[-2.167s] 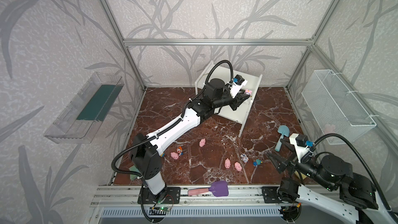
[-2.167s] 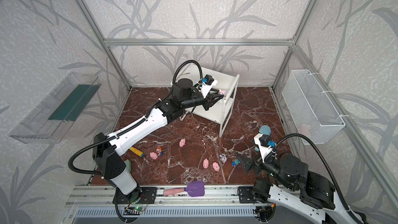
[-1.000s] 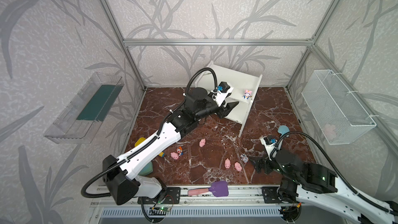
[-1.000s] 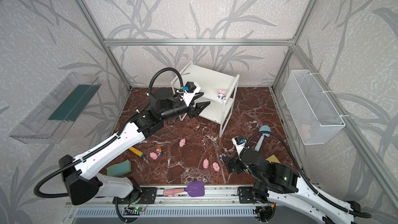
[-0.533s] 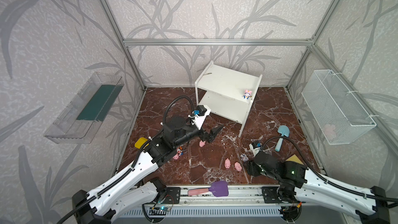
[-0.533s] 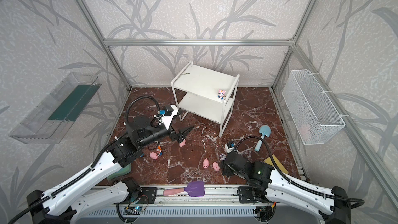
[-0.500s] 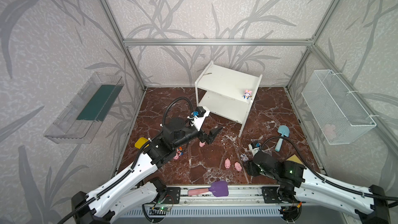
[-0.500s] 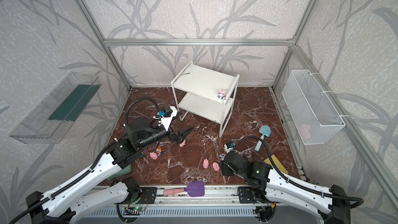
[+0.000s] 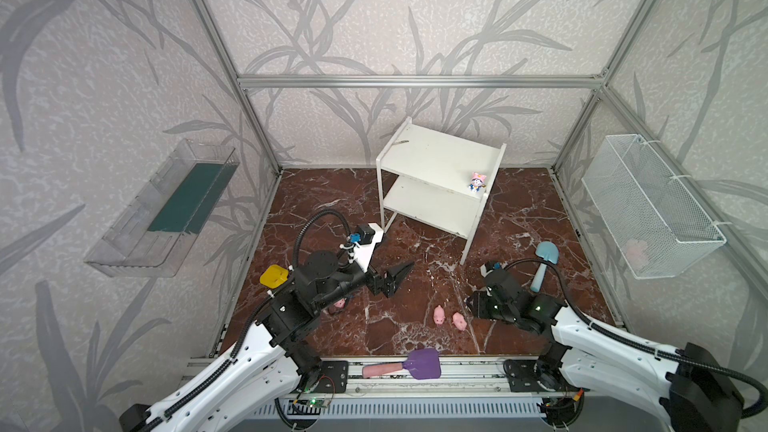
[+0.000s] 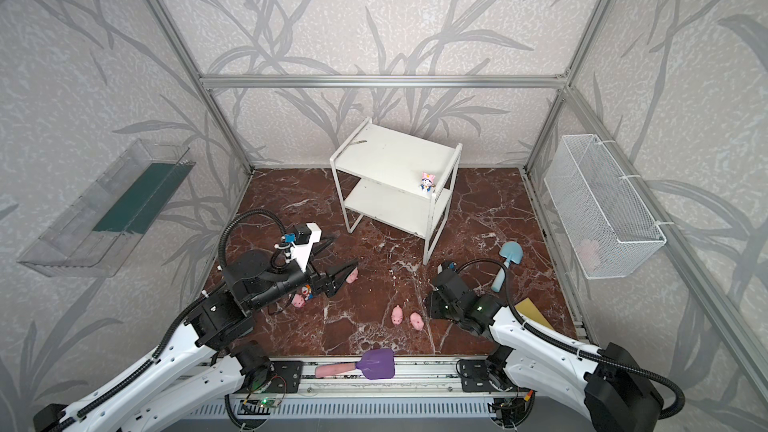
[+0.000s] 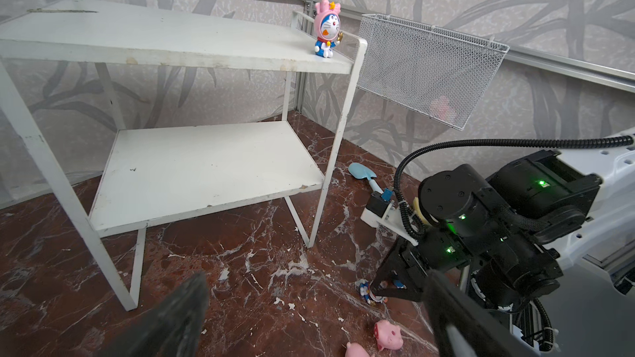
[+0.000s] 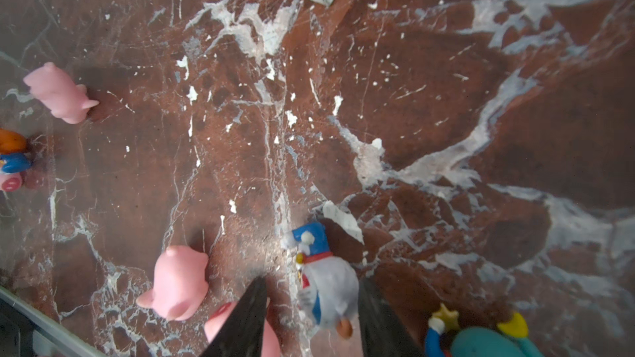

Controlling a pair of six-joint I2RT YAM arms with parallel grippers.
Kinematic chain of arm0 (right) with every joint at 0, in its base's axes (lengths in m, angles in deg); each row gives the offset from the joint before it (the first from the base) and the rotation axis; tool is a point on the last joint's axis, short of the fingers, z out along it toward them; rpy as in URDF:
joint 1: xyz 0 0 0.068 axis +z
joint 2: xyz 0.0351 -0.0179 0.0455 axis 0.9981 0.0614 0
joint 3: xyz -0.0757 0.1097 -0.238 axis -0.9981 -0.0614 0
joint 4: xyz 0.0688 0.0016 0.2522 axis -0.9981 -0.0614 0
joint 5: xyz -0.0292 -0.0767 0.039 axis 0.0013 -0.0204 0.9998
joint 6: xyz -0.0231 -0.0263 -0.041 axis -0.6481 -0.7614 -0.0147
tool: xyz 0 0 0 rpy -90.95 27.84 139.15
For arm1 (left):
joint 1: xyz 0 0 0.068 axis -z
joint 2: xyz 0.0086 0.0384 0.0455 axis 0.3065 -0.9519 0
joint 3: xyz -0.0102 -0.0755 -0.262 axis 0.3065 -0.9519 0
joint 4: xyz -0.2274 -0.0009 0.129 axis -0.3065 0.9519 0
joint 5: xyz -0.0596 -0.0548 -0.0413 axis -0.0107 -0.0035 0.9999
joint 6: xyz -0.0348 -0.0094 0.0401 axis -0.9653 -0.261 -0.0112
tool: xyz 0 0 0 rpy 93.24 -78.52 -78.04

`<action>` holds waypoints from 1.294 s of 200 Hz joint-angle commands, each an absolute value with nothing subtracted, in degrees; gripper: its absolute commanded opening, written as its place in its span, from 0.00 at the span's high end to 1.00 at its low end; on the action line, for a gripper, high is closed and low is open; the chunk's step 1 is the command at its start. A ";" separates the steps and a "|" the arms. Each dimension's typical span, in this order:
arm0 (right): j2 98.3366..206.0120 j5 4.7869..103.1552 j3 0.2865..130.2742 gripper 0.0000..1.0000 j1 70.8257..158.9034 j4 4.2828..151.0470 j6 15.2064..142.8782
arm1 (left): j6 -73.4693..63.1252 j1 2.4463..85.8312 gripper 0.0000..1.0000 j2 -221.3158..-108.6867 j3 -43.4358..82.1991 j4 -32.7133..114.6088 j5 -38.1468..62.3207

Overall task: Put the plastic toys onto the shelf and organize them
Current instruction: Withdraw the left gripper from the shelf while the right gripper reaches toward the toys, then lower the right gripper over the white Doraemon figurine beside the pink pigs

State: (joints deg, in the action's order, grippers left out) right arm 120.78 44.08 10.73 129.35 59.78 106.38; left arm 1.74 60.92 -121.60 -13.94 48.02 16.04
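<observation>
White two-tier shelf [image 9: 440,176] upright at the back of the red marble floor [image 9: 519,209]: flat scuffed boards, open sides, thin metal leg frame. Left gripper [image 9: 400,279] hovering high over the floor in front of the shelf's left legs, jaws spread wide and holding nothing. Right gripper [image 12: 314,317] down at the floor right of centre, jaws partly apart and straddling the white-hatted figurine [image 12: 326,290] lying there, one finger against it, a sliver of gap at the other. Pink-hatted figurine [image 11: 326,29] sitting upright at the right front corner of the top board, blue body, white face, star on the hat. Two pink pigs [image 9: 439,316] side by side on the floor, just left of the right gripper. Third pig [image 10: 352,277] right at the left gripper's fingertips in a top view, but well below them. Fourth pig [image 10: 298,301] and orange-hatted figurine [image 10: 306,290] half tucked under the left arm [image 10: 257,284]. Teal-hatted figurine [image 12: 481,338] just beside the right gripper, cut off by the wrist picture's edge, and like the white-hatted one covered by the gripper in both top views.
</observation>
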 commanded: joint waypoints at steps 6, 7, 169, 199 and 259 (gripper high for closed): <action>125.69 47.97 13.71 0.58 128.67 64.33 103.41 | 0.72 61.17 0.01 -121.51 -14.52 48.43 16.05; 126.20 48.09 13.91 0.58 128.67 64.53 103.37 | 0.71 61.17 0.01 -121.52 -14.54 48.43 16.06; 131.97 49.18 19.23 0.60 136.49 68.75 94.62 | -0.33 61.25 0.01 -121.82 -14.13 48.83 17.79; 129.27 51.69 16.87 0.65 138.46 70.74 96.64 | -0.61 61.19 0.01 -122.98 -14.25 48.18 18.53; 131.12 52.67 14.54 0.68 140.49 71.31 103.67 | -0.79 61.20 0.01 -123.46 -14.30 47.76 18.89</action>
